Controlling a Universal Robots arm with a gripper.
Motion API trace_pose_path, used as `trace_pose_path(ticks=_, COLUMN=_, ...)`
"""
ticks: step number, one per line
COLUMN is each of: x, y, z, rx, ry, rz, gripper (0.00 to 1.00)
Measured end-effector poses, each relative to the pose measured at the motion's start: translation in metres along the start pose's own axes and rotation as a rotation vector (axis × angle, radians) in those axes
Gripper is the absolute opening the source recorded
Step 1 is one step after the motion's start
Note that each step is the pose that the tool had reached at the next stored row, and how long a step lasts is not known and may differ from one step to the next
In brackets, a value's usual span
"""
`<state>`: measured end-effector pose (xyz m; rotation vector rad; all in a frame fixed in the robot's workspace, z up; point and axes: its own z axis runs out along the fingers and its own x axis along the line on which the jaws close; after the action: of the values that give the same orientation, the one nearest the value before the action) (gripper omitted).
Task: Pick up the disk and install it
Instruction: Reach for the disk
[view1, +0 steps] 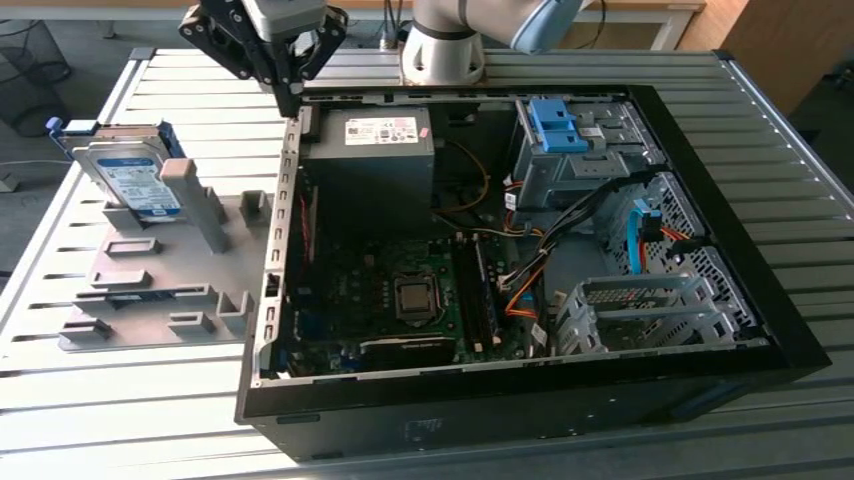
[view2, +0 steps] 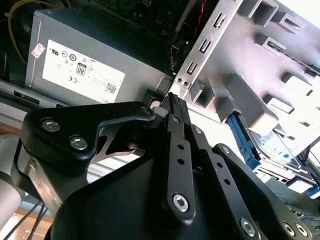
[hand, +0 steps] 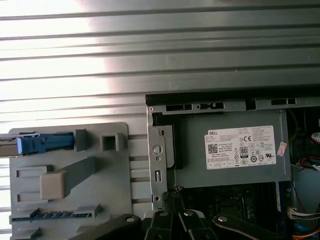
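Hovering at the computer case (view1: 534, 410) rim, jaws clenched empty, the gripper (view1: 288, 100) sits well apart from the disk (view1: 130, 180), so pickup, seemingly unstarted, needs parted jaws.

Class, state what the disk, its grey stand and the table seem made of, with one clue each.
The disk: silvery metal body, plastic-looking blue rails. The grey stand: probably plastic, dull uniform matte surface. The table: likely aluminium, ribbed slats with bright sheen.

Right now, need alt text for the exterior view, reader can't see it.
The gripper, shut and empty, hangs at the far edge of an open computer case on a slatted metal table. The disk stands on edge in a grey fixture at the exterior view's left, apart from the gripper.
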<state>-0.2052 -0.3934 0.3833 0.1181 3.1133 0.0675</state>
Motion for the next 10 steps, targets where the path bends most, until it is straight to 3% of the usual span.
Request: trace_pose_path(ticks=10, x=0.0098, y=0.0011, z=0.0007, rx=0.0000, ry=0.0000, rz=0.000, gripper=0.11)
